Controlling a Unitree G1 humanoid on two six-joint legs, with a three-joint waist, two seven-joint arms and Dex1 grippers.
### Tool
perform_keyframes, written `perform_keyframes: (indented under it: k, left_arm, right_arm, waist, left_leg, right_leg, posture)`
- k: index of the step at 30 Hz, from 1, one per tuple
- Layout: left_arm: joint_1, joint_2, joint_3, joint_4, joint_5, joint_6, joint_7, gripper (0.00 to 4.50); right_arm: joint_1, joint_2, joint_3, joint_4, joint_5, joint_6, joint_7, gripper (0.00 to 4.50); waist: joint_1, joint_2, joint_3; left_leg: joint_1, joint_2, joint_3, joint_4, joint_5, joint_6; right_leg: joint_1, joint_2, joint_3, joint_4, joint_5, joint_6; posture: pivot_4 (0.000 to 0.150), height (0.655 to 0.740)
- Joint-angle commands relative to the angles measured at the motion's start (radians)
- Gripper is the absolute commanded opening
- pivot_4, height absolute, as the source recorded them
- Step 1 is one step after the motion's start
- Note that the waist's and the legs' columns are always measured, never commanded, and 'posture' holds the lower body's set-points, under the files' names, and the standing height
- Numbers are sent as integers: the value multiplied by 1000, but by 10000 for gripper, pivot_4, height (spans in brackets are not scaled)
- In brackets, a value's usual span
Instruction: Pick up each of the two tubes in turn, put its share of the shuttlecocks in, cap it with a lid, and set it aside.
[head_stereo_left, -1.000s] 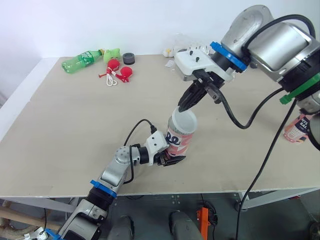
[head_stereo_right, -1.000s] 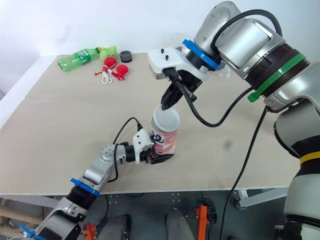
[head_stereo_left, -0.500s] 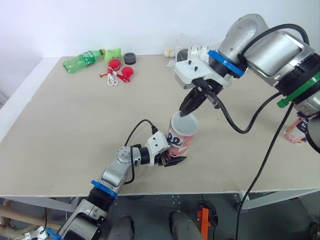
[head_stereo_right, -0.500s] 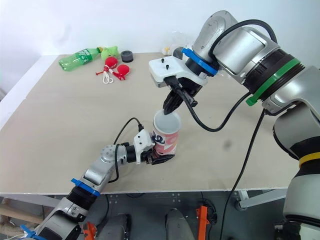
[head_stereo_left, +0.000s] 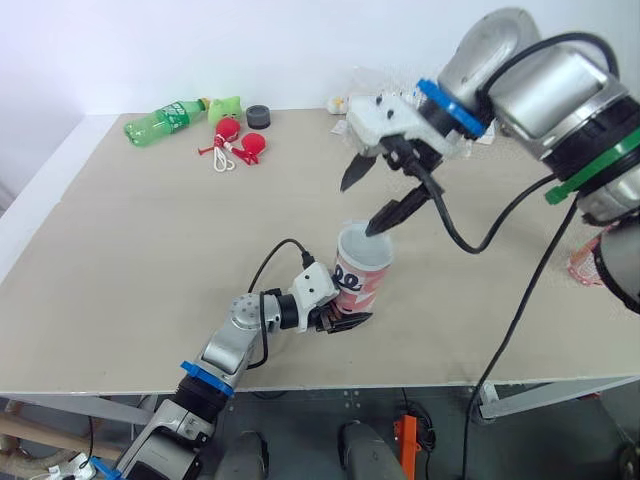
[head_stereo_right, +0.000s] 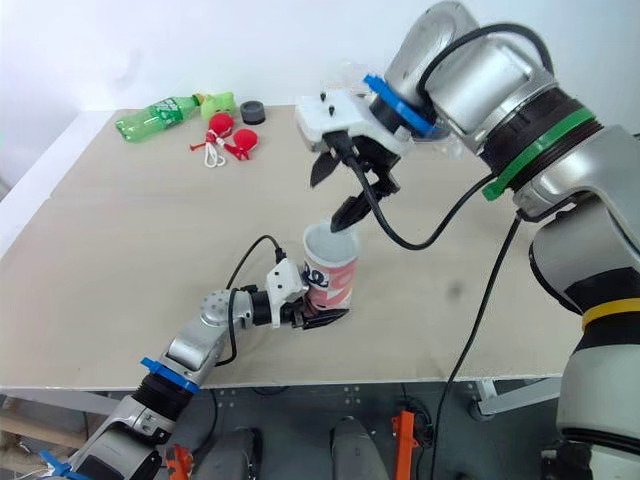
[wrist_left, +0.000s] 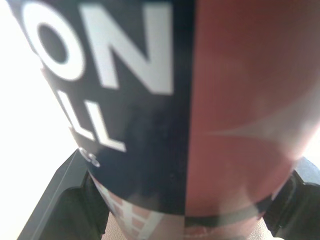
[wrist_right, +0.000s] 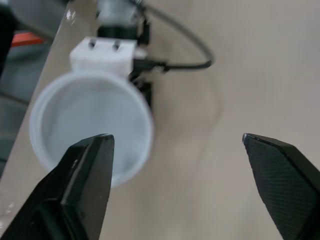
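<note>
A pink and dark tube (head_stereo_left: 362, 275) stands upright near the table's front edge, its white mouth facing up. My left gripper (head_stereo_left: 340, 318) is shut on its lower part, and the tube's wall (wrist_left: 200, 100) sits between that gripper's fingers. My right gripper (head_stereo_left: 358, 208) hangs open just above the tube's mouth with nothing between its fingers; from its wrist the tube's mouth (wrist_right: 90, 125) lies below one finger. I cannot tell what is inside the tube. A second pink tube (head_stereo_left: 590, 255) stands at the far right. A black lid (head_stereo_left: 258, 116) lies at the back.
A green bottle (head_stereo_left: 165, 120), a green toy (head_stereo_left: 226, 106) and red toys (head_stereo_left: 240, 146) lie at the back left. A clear bag with white shuttlecocks (head_stereo_left: 385, 95) sits at the back, behind my right arm. The table's front edge (head_stereo_left: 330, 385) runs close below the held tube.
My right gripper was shut with its tip at the tube's mouth; it has opened wide. The left gripper and tube have not moved.
</note>
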Motion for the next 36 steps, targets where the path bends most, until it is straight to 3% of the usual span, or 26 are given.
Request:
perform_keyframes:
  k: [1,3,7,8,21,36]
  left_arm:
    - [30,15,-16,37,23,41,0,31279]
    - [30,15,-16,38,23,40,0,31279]
    - [30,15,-17,38,24,39,0,31279]
    - [30,15,-18,38,24,39,0,31279]
    - [27,18,-17,39,25,40,-2,31279]
    - [33,19,-15,31,23,46,3,31279]
  right_arm:
    - [-21,-32,-49,-54,38,40,41,32057]
    - [-1,-70,-38,-126,70,70,41,24081]
    - [39,-116,-42,-234,115,129,41,1598]
    - [50,-124,-45,-256,121,140,41,402]
    - [169,-87,-129,-325,71,210,41,402]
    - [246,-78,-101,-344,-39,183,41,402]
  waist:
    - [0,0,0]
    - [0,0,0]
    - [0,0,0]
    - [0,0,0]
    - [0,0,0]
    - [0,-2,-1]
  left_leg:
    - [0,0,0,0,0,0]
    - [0,0,0,0,0,0]
    - [-1,0,0,0,0,0]
    - [-1,0,0,0,0,0]
    - [0,0,0,0,0,0]
    - [1,1,0,0,0,0]
  right_leg:
    - [0,0,0,0,0,0]
    - [0,0,0,0,0,0]
    - [0,0,0,0,-1,0]
    - [0,0,0,0,-1,0]
    - [0,0,0,0,0,0]
    - [1,1,0,0,0,-1]
  posture:
    - [1500,7400]
    - [1500,7400]
    - [1500,7400]
    - [1500,7400]
    - [1500,7400]
    - [1500,7400]
